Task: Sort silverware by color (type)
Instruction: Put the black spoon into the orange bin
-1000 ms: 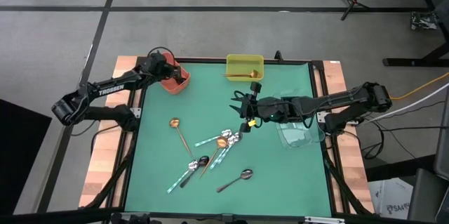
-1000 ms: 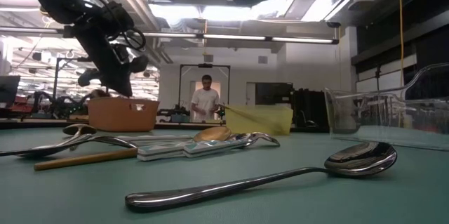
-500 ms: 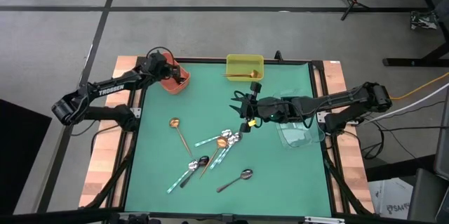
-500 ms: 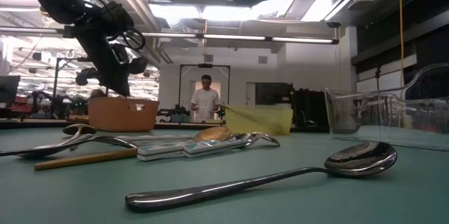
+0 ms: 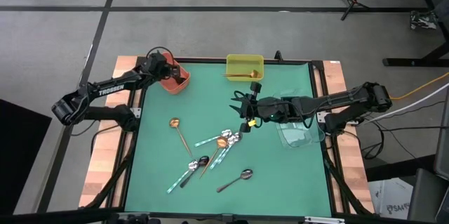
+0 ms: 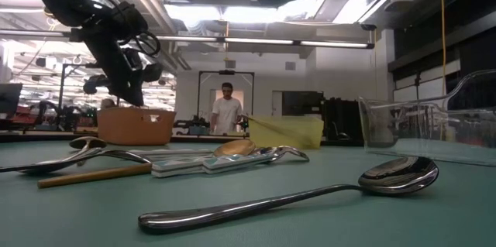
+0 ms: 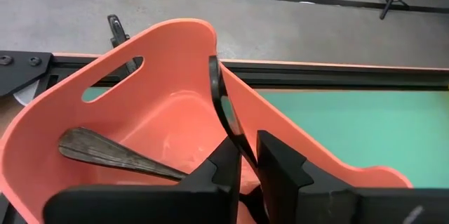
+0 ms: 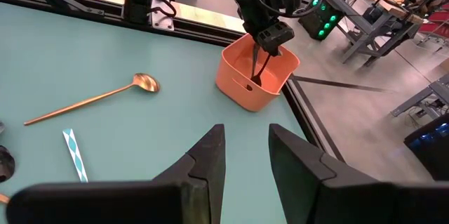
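Observation:
My left gripper [image 5: 170, 71] is over the salmon bin [image 5: 179, 83] at the table's far left corner, shut on a black spoon [image 7: 223, 108] that points down into the bin. Another black spoon [image 7: 119, 155] lies inside the bin. My right gripper [image 5: 246, 116] is open and empty above the middle of the mat, and its gap also shows in the right wrist view [image 8: 245, 155]. On the mat lie a gold spoon [image 5: 179, 133], a heap of silver, gold and black spoons [image 5: 219, 142], and a silver spoon [image 5: 236, 180]. The yellow bin [image 5: 244, 61] holds a gold spoon [image 5: 245, 76]. My left gripper pinches the black spoon's upper part [image 7: 242, 155] between its two fingers, coming from above and pointing down. The spoon hangs below the fingers inside the salmon bin [image 8: 255, 73]. I cannot tell whether its lower end touches the bin's floor.
A clear bin [image 5: 298, 131] stands at the mat's right edge under my right arm. The near half of the mat around the silver spoon is bare green. Beyond the table, a person [image 6: 227, 111] stands in the room.

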